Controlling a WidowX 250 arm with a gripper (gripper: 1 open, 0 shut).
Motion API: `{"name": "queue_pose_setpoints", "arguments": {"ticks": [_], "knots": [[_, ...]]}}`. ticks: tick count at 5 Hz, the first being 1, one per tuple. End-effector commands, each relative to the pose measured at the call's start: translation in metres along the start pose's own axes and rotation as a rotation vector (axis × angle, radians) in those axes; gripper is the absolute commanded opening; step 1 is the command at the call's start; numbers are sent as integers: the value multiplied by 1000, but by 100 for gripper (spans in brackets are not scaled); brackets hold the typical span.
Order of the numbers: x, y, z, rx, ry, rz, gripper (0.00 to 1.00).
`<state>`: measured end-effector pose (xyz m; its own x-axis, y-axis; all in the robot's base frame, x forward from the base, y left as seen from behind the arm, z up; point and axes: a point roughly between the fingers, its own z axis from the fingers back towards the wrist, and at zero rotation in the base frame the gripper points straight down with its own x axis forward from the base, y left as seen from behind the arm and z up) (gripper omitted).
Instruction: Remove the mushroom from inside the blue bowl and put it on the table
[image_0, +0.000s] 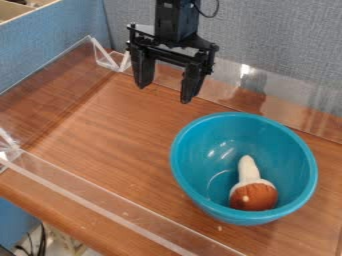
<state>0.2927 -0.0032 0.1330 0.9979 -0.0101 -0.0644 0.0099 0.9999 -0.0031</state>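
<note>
You had no readable text, label, brand, number or sign in the camera view.

Black arm upright, jaws (164, 91) downward, apart
</note>
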Motion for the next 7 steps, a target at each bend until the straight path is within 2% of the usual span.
{"name": "queue_pose_setpoints", "arguments": {"ticks": [1, 2, 3, 4, 5, 6, 7], "knots": [[-3, -15, -4, -8, 1, -37, 100], [-7, -30, -8, -16, 3, -76, 100], [-12, -56, -18, -20, 4, -132, 100], [-20, -90, -27, -17, -15, -207, 100], [-27, -112, -42, -7, -26, -252, 100], [-26, -120, -61, -2, -20, -269, 100], [-26, -121, -70, 0, -20, -263, 100]]}}
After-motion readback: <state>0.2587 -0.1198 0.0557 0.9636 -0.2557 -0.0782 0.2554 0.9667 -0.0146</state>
